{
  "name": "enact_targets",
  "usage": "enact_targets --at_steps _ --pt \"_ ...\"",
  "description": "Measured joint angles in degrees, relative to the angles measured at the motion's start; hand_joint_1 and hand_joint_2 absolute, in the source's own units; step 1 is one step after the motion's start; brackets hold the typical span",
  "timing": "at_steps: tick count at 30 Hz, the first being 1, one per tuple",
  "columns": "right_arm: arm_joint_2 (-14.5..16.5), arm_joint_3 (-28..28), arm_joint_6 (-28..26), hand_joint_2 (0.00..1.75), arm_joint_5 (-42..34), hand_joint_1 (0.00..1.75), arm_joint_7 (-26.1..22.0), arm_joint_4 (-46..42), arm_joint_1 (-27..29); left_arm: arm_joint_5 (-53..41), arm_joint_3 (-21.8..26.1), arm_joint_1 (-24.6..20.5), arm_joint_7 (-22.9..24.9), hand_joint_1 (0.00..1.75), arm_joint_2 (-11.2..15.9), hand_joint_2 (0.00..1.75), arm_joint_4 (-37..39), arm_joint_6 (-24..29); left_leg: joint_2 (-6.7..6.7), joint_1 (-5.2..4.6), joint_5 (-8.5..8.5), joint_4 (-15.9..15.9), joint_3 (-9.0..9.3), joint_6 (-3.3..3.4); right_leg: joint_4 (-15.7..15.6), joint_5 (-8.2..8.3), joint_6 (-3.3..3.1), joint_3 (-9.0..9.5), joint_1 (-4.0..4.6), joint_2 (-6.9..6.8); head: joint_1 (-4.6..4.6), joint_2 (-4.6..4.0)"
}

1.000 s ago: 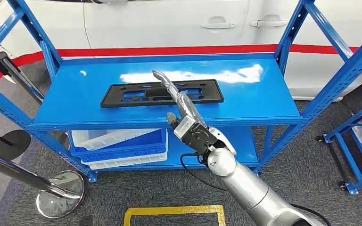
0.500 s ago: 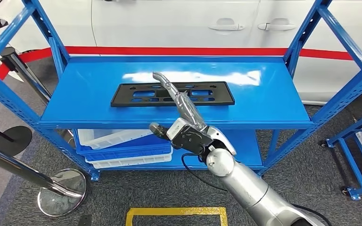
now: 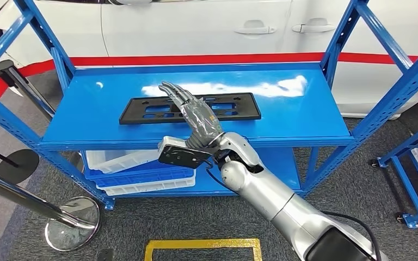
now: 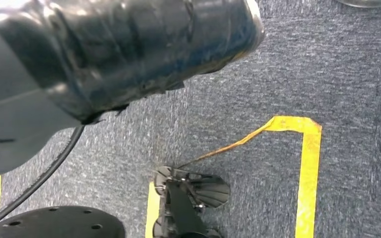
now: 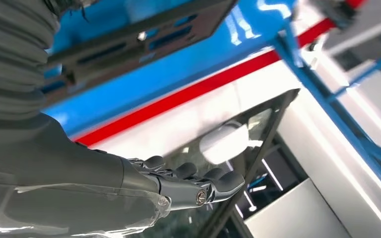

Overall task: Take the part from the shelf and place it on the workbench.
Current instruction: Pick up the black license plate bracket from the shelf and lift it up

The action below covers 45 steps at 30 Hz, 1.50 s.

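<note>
The part is a flat black plastic plate (image 3: 249, 109) with several cut-outs, lying across the middle of the blue shelf's top level (image 3: 305, 114). My right hand (image 3: 193, 111) reaches in from below and hovers over the plate's front edge near its middle, hiding part of it. Its fingers are stretched out side by side with nothing in them. The right wrist view has the same straight, empty fingers (image 5: 188, 186) and the black plate (image 5: 104, 42) on the blue surface beyond the hand.
White and blue bins (image 3: 141, 168) are stacked on the shelf's lower level. Blue uprights (image 3: 381, 103) frame both ends. A white car (image 3: 196, 27) stands behind the shelf. A chrome stanchion base (image 3: 71, 223) sits at the left, yellow floor tape (image 3: 201, 244) in front.
My right wrist has turned, so the hand went from edge-on to broad side up and moved a little left over the plate. The camera swayed slightly; the plate has not moved.
</note>
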Motion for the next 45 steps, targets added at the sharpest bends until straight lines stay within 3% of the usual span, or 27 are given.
enact_targets --at_steps 2,4,6,9,11,12,13,14,16,17,21,22,25,26,27,29,31,32,36,38,40,41,42,43,45 --pt "0.68 0.98 -0.60 1.75 2.67 0.00 0.53 2.83 -1.90 -0.27 -0.01 -0.11 0.13 0.00 -0.01 0.00 0.00 0.03 -0.05 -0.27 1.01 -4.12 1.98 0.56 0.07 0.03 0.42 -0.14 0.15 0.07 0.05 0.00" --pt "1.28 1.87 -0.86 1.75 4.01 0.00 0.79 5.46 -3.28 -0.43 -0.02 -0.11 0.17 0.00 -0.02 0.00 0.00 0.03 -0.09 -0.35 1.19 -4.60 2.10 1.19 -0.07 0.13 0.99 -0.17 0.19 0.07 0.11 0.00" --pt "1.74 2.51 -0.93 1.75 4.67 0.00 1.06 7.90 -4.42 -0.50 -0.02 -0.06 0.15 0.00 -0.02 0.00 0.00 0.02 -0.04 -0.16 1.62 -5.12 2.25 1.89 1.16 -0.91 1.54 -0.79 0.12 0.05 0.18 0.00" --pt "2.15 3.18 -1.00 1.75 6.24 0.00 1.61 12.10 -6.23 -0.93 -0.03 -0.09 0.06 0.00 -0.02 0.00 0.00 -0.11 0.02 -0.08 1.91 -5.46 2.24 2.48 10.42 -5.87 2.05 -4.96 -0.09 0.02 0.33 0.00" --pt "2.26 3.49 -1.00 1.75 7.31 0.00 1.92 14.99 -6.89 -1.29 -0.04 -0.04 0.06 0.00 -0.02 0.00 0.00 -0.16 -0.01 -0.10 1.90 -5.41 2.24 2.52 15.68 -7.24 2.25 -7.42 -0.24 0.02 0.35 0.00" --pt "2.31 3.58 -1.03 1.75 7.79 0.00 2.10 16.29 -7.16 -1.43 -0.04 0.02 0.08 0.00 -0.02 0.00 0.00 -0.16 -0.03 -0.10 1.87 -5.36 2.25 2.50 15.39 -6.37 2.27 -7.33 -0.32 0.02 0.36 0.00" --pt "2.36 3.64 -1.09 1.75 8.22 0.00 2.30 17.48 -7.52 -1.57 -0.04 0.07 0.09 0.00 -0.02 0.00 0.00 -0.15 -0.06 -0.10 1.80 -5.25 2.26 2.43 13.01 -4.64 2.24 -6.25 -0.41 0.01 0.36 0.00" --pt "2.41 3.69 -1.21 1.75 8.58 0.00 2.55 18.50 -7.94 -1.69 -0.04 0.09 0.11 0.00 -0.03 0.00 0.00 -0.15 -0.08 -0.09 1.69 -5.09 2.27 2.31 9.19 -2.55 2.13 -4.47 -0.47 -0.01 0.36 0.00" --pt "2.48 3.76 -1.58 1.75 9.03 0.00 2.95 20.25 -8.85 -1.88 -0.04 0.07 0.15 0.00 -0.02 0.00 0.00 -0.10 -0.08 -0.28 1.40 -4.65 2.05 1.86 2.56 -0.34 1.82 -1.27 -0.36 -0.01 0.32 0.00" --pt "2.49 3.77 -1.76 1.75 9.14 0.00 3.04 20.99 -9.17 -1.95 -0.04 0.07 0.17 0.00 -0.02 0.00 0.00 -0.06 -0.07 -0.36 1.33 -4.51 1.93 1.61 0.98 -0.14 1.65 -0.53 -0.24 0.02 0.30 0.00" --pt "2.58 3.80 -2.05 1.75 9.21 0.00 3.09 23.57 -9.95 -2.07 -0.04 0.09 0.22 0.00 0.03 0.00 0.00 0.04 0.03 -0.14 0.45 -3.37 1.29 0.52 -0.04 0.02 0.51 -0.13 -0.21 0.16 0.21 0.00" --pt "2.67 3.80 -2.07 1.31 9.23 0.00 3.10 24.01 -10.20 -2.09 -0.04 0.08 0.28 0.00 0.04 0.00 0.00 0.05 0.05 -0.08 -0.79 -1.40 0.37 0.27 -0.23 0.13 0.21 -0.05 -0.32 0.13 0.16 0.00" --pt "2.81 3.80 -2.09 0.00 9.26 0.00 3.16 25.27 -10.53 -2.20 -0.04 0.16 0.62 0.00 0.05 0.00 0.00 0.07 0.07 0.04 -5.37 9.20 -4.73 -0.30 -0.26 0.12 -0.17 -0.04 -0.20 0.07 0.08 0.00" --pt "2.81 3.80 -2.09 0.00 9.23 0.00 3.16 25.67 -10.50 -2.24 -0.04 0.21 0.70 0.00 0.05 0.00 0.00 0.07 0.07 0.05 -5.67 11.30 -5.84 -0.38 -0.22 0.11 -0.19 -0.05 -0.13 0.08 0.08 0.00" --pt "2.81 3.80 -2.11 0.00 9.12 0.00 3.12 26.06 -10.49 -2.29 -0.04 0.24 0.75 0.00 0.05 0.00 0.00 0.08 0.07 0.06 -4.94 11.30 -5.93 -0.38 -0.18 0.10 -0.19 -0.05 -0.09 0.12 0.08 0.00" --pt "2.81 3.80 -2.43 0.00 8.79 0.00 2.79 26.66 -10.59 -2.40 -0.04 0.25 0.73 0.00 0.15 0.00 0.00 0.08 0.07 0.05 -1.14 5.01 -2.95 -0.09 -0.06 0.03 -0.15 -0.01 -0.07 0.30 0.08 0.00" --pt "2.79 3.80 -3.09 0.00 8.43 0.00 2.23 27.13 -10.82 -2.54 -0.04 0.19 0.69 0.00 0.29 0.00 0.00 0.08 0.01 -0.15 1.31 -2.05 0.59 0.37 0.09 -0.07 0.10 -0.13 0.11 0.49 0.10 0.00" --pt "2.77 3.80 -3.37 0.00 8.27 0.00 2.01 27.32 -10.91 -2.58 -0.03 0.16 0.67 0.00 0.33 0.00 0.00 0.08 -0.03 -0.28 1.54 -3.74 1.39 0.59 0.11 -0.07 0.32 -0.22 0.18 0.54 0.10 0.00" --pt "2.69 3.80 -3.75 0.00 7.96 0.00 1.69 27.83 -11.09 -2.75 -0.02 0.17 0.56 0.00 0.37 0.00 0.00 0.08 0.06 -0.24 1.75 -5.12 1.95 1.77 0.66 -0.62 1.45 -0.57 0.07 0.53 0.16 0.00" --pt "2.62 3.80 -3.84 0.00 7.95 0.00 1.67 28.03 -11.19 -2.77 -0.02 0.14 0.52 0.00 0.38 0.00 0.00 0.08 0.17 -0.05 1.97 -5.57 2.23 2.30 5.26 -3.34 1.89 -2.68 -0.02 0.44 0.25 0.00" --pt "2.51 3.80 -3.86 0.00 8.00 0.00 1.65 28.25 -11.11 -2.80 -0.02 0.12 0.52 0.00 0.39 0.00 0.00 0.06 0.19 -0.09 1.90 -5.54 2.24 2.54 12.73 -6.48 2.17 -6.31 -0.17 0.43 0.31 0.00" --pt "2.43 3.80 -3.87 0.00 8.08 0.00 1.61 28.40 -11.01 -2.85 -0.02 0.14 0.53 0.00 0.41 0.00 0.00 0.05 0.19 -0.10 1.84 -5.50 2.26 2.58 15.23 -6.96 2.28 -7.64 -0.27 0.42 0.32 0.00" --pt "2.36 3.80 -3.88 0.00 8.19 0.00 1.52 28.53 -10.93 -2.89 -0.02 0.18 0.55 0.00 0.42 0.00 0.00 0.03 0.18 -0.10 1.76 -5.43 2.28 2.58 15.63 -6.32 2.35 -8.00 -0.39 0.42 0.33 0.00" --pt "2.30 3.80 -3.92 0.00 8.31 0.00 1.42 28.65 -10.90 -2.94 -0.02 0.21 0.59 0.00 0.43 0.00 0.00 0.02 0.15 -0.10 1.63 -5.30 2.33 2.52 13.81 -4.73 2.38 -7.29 -0.52 0.40 0.33 0.00" --pt "2.25 3.80 -4.04 0.00 8.48 0.00 1.20 28.74 -10.95 -3.04 -0.02 0.24 0.70 0.00 0.42 0.00 0.00 -0.01 0.10 -0.13 1.19 -4.85 2.37 2.17 6.32 -1.09 2.28 -3.77 -0.63 0.31 0.32 0.00"
